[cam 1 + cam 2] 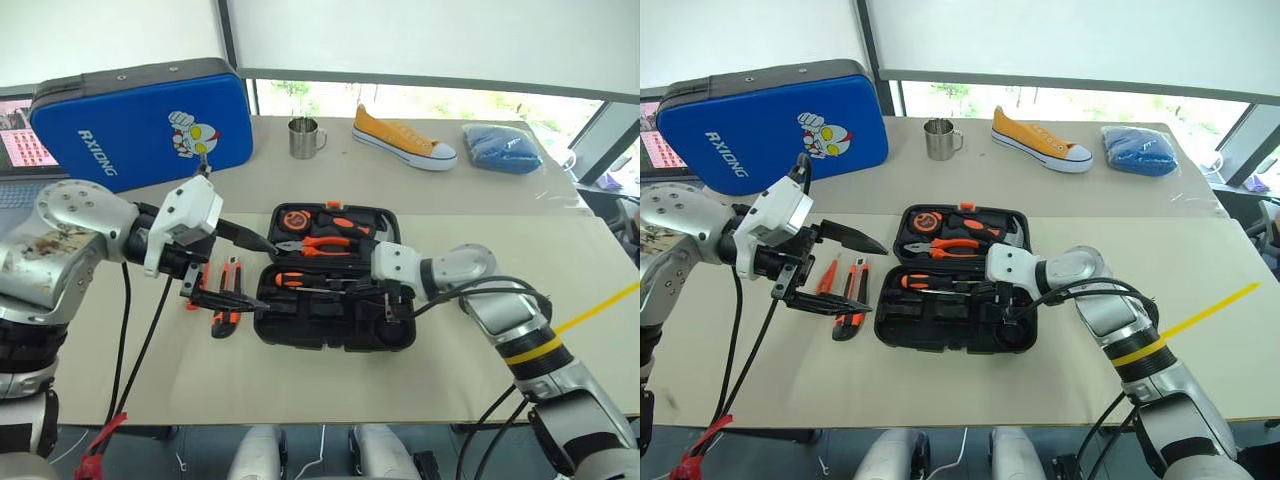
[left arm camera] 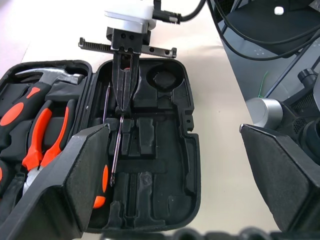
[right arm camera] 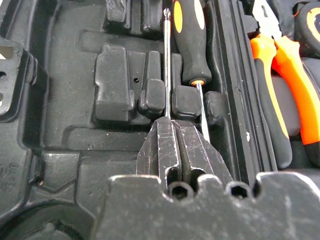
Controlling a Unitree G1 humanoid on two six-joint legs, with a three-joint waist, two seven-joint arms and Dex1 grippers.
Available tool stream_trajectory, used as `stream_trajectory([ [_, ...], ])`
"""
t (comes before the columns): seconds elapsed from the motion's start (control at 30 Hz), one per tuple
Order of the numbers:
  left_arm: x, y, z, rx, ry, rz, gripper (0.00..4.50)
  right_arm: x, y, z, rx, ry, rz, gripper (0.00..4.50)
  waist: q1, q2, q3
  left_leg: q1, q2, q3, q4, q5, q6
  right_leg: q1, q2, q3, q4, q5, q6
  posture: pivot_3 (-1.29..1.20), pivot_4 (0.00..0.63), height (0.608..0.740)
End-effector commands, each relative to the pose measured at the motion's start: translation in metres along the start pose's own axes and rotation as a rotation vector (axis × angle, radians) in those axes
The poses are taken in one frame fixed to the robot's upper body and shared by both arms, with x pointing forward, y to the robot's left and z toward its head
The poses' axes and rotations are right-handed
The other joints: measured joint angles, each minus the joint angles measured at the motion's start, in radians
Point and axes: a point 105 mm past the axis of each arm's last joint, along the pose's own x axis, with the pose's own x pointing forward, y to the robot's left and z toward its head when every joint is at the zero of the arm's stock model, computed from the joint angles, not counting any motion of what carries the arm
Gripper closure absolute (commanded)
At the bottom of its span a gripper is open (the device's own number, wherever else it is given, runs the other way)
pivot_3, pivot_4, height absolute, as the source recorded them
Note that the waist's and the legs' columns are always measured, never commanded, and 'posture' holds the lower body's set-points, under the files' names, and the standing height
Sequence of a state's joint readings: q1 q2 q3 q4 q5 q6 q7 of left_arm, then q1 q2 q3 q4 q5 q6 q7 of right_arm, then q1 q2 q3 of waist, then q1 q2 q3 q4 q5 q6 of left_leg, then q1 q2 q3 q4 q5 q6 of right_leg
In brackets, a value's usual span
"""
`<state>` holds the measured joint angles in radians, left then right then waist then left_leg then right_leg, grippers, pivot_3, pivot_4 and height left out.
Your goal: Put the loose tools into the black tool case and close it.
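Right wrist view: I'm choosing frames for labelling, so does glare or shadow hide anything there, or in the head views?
Right wrist view: even light; the black tool case is dark, its slots readable; a glint runs along the screwdriver shaft in the right gripper. Left eye view: the windows glare, but the table is softly lit, with faint shadows.

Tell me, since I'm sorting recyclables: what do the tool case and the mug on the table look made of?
The black tool case looks like matte moulded plastic, judging by its dull surface and tool-shaped recesses. The mug looks like bare metal, probably stainless steel: silvery grey with a soft sheen.
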<state>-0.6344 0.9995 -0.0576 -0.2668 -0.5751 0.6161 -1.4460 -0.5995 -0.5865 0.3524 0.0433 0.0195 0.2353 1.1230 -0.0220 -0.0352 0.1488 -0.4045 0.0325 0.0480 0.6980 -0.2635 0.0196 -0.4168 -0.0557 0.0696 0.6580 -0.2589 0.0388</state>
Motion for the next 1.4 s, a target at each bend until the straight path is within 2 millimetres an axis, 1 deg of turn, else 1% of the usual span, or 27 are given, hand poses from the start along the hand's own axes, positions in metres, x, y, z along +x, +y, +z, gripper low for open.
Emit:
stream_trajectory([
  [0.03, -0.004, -0.001, 0.0, -0.001, 0.003, 0.058, 0.0, -0.016, -0.002, 0.028, 0.099, -0.165, -0.042, 4.44, 0.002, 0.0, 0.0, 0.0, 0.0, 0.0, 0.0, 0.0, 0.0, -0.001, 0.0, 0.0, 0.001, 0.0, 0.0, 0.0, 0.15, 0.739],
  [0.07, -0.005, -0.002, -0.002, -0.011, 0.004, 0.071, 0.0, -0.021, -0.003, 0.035, 0.109, -0.199, -0.055, 4.44, 0.002, 0.0, 0.001, -0.002, 0.0, 0.0, 0.0, 0.0, 0.0, -0.002, 0.0, 0.0, 0.001, 0.0, 0.0, 0.0, 0.15, 0.739],
  [0.13, -0.011, -0.002, -0.011, -0.054, 0.01, 0.154, 0.0, -0.042, -0.007, 0.056, 0.173, -0.298, -0.085, 4.44, 0.002, 0.001, 0.001, -0.005, 0.0, 0.0, 0.0, 0.0, -0.001, -0.006, 0.0, 0.001, 0.004, 0.0, 0.0, 0.0, 0.15, 0.739],
  [0.2, -0.022, -0.003, -0.024, -0.127, 0.025, 0.27, 0.0, -0.064, -0.004, 0.072, 0.228, -0.372, -0.074, 3.9, 0.003, 0.002, 0.002, -0.006, 0.0, -0.001, 0.0, 0.0, -0.001, -0.007, -0.001, 0.001, 0.005, 0.0, 0.0, 0.0, 0.15, 0.739],
  [0.23, -0.026, -0.004, -0.029, -0.16, 0.032, 0.315, 0.0, -0.071, 0.0, 0.078, 0.248, -0.392, -0.06, 3.68, 0.005, 0.002, 0.002, -0.005, 0.001, -0.002, 0.0, 0.0, -0.001, -0.007, -0.002, 0.0, 0.005, 0.0, 0.0, 0.0, 0.15, 0.739],
  [0.27, -0.035, -0.007, -0.039, -0.214, 0.045, 0.387, 0.0, -0.081, 0.006, 0.084, 0.25, -0.41, -0.034, 3.44, 0.006, 0.002, 0.002, -0.005, 0.001, -0.002, -0.001, 0.0, -0.001, -0.006, -0.002, 0.0, 0.004, 0.0, 0.0, 0.0, 0.15, 0.739],
  [0.33, -0.054, -0.019, -0.062, -0.331, 0.085, 0.535, 0.0, -0.096, 0.016, 0.092, 0.235, -0.426, 0.013, 2.77, 0.006, 0.002, 0.002, -0.004, 0.001, -0.003, -0.002, 0.0, -0.001, -0.005, -0.003, 0.0, 0.003, 0.0, 0.0, 0.0, 0.15, 0.739],
  [0.4, -0.076, -0.037, -0.084, -0.417, 0.148, 0.674, 0.0, -0.103, 0.022, 0.096, 0.215, -0.416, 0.034, 2.12, 0.002, 0.002, 0.002, -0.003, 0.001, -0.002, -0.003, 0.0, 0.0, -0.005, -0.004, 0.0, 0.002, 0.0, 0.0, 0.0, 0.15, 0.739],
  [0.47, -0.095, -0.056, -0.099, -0.486, 0.198, 0.781, 0.0, -0.107, 0.023, 0.097, 0.211, -0.408, 0.039, 1.4, -0.002, 0.001, 0.002, -0.002, 0.002, -0.002, -0.004, 0.0, 0.0, -0.005, -0.004, -0.001, 0.001, 0.0, 0.0, 0.0, 0.15, 0.739],
  [0.53, -0.106, -0.071, -0.106, -0.533, 0.223, 0.838, 0.0, -0.109, 0.023, 0.097, 0.212, -0.408, 0.04, 0.73, 0.001, 0.001, 0.003, -0.002, 0.002, -0.002, -0.004, 0.0, -0.001, -0.005, -0.004, -0.001, 0.001, 0.0, -0.001, 0.0, 0.15, 0.739],
  [0.6, -0.119, -0.09, -0.121, -0.6, 0.278, 0.903, 0.0, -0.111, 0.023, 0.097, 0.208, -0.408, 0.044, 0.09, 0.008, 0.0, 0.003, -0.001, 0.002, -0.001, -0.004, 0.0, -0.001, -0.004, -0.005, -0.001, 0.001, 0.0, -0.001, 0.0, 0.15, 0.739],
  [0.67, -0.125, -0.098, -0.13, -0.631, 0.319, 0.94, 0.0, -0.111, 0.024, 0.097, 0.203, -0.41, 0.048, 0.04, 0.011, 0.0, 0.003, 0.0, 0.001, -0.001, -0.004, 0.0, -0.001, -0.003, -0.006, -0.002, 0.0, 0.0, -0.001, 0.0, 0.15, 0.739],
  [0.73, -0.122, -0.094, -0.13, -0.629, 0.328, 0.934, 0.0, -0.11, 0.023, 0.097, 0.203, -0.412, 0.047, 0.04, 0.018, 0.0, 0.003, 0.0, 0.001, -0.001, -0.004, 0.0, -0.001, -0.003, -0.006, -0.002, -0.001, 0.0, -0.001, 0.0, 0.15, 0.739],
  [0.8, -0.117, -0.084, -0.125, -0.625, 0.311, 0.919, 0.0, -0.109, 0.024, 0.097, 0.198, -0.413, 0.045, 0.04, 0.026, -0.001, 0.002, 0.0, 0.001, -0.001, -0.003, 0.0, -0.001, -0.003, -0.006, -0.002, -0.001, 0.0, -0.002, 0.0, 0.15, 0.739],
  [0.93, -0.11, -0.048, -0.117, -0.607, 0.322, 0.927, 0.0, -0.108, 0.029, 0.1, 0.209, -0.418, 0.066, 0.04, 0.03, -0.001, 0.002, 0.0, 0.001, -0.001, -0.003, 0.001, -0.001, -0.003, -0.006, -0.003, -0.001, 0.0, -0.002, 0.0, 0.15, 0.739],
  [1.03, -0.103, -0.02, -0.116, -0.674, 0.381, 0.931, 0.0, -0.108, 0.038, 0.1, 0.22, -0.419, 0.084, 0.04, 0.029, -0.002, 0.003, -0.001, 0.001, -0.001, -0.004, 0.0, -0.001, -0.003, -0.006, -0.002, -0.001, 0.0, -0.002, 0.0, 0.15, 0.739],
  [1.1, -0.095, -0.007, -0.112, -0.711, 0.418, 0.904, 0.0, -0.105, 0.041, 0.098, 0.219, -0.418, 0.061, 0.04, 0.026, -0.003, 0.003, -0.002, 0.001, -0.001, -0.004, 0.0, -0.001, -0.004, -0.005, -0.002, -0.001, 0.0, -0.002, 0.0, 0.15, 0.739],
  [1.27, -0.079, 0.015, -0.105, -0.85, 0.496, 0.853, 0.0, -0.099, 0.049, 0.099, 0.238, -0.442, 0.02, 0.04, 0.01, -0.004, 0.004, -0.004, -0.001, -0.001, -0.004, 0.0, -0.001, -0.006, -0.004, -0.002, 0.0, 0.0, -0.001, 0.0, 0.15, 0.739],
  [1.37, -0.074, 0.035, -0.106, -0.906, 0.535, 0.872, 0.0, -0.094, 0.057, 0.099, 0.248, -0.457, 0.016, 0.04, 0.008, -0.004, 0.004, -0.004, -0.001, -0.002, -0.004, 0.0, -0.001, -0.006, -0.002, -0.002, 0.0, 0.0, -0.001, 0.0, 0.15, 0.739],
  [1.4, -0.076, 0.042, -0.11, -0.932, 0.551, 0.894, 0.0, -0.092, 0.058, 0.1, 0.25, -0.462, 0.009, 0.04, 0.009, -0.004, 0.004, -0.004, -0.001, -0.002, -0.004, 0.001, -0.001, -0.005, -0.002, -0.002, 0.0, 0.0, -0.001, 0.0, 0.15, 0.739],
])
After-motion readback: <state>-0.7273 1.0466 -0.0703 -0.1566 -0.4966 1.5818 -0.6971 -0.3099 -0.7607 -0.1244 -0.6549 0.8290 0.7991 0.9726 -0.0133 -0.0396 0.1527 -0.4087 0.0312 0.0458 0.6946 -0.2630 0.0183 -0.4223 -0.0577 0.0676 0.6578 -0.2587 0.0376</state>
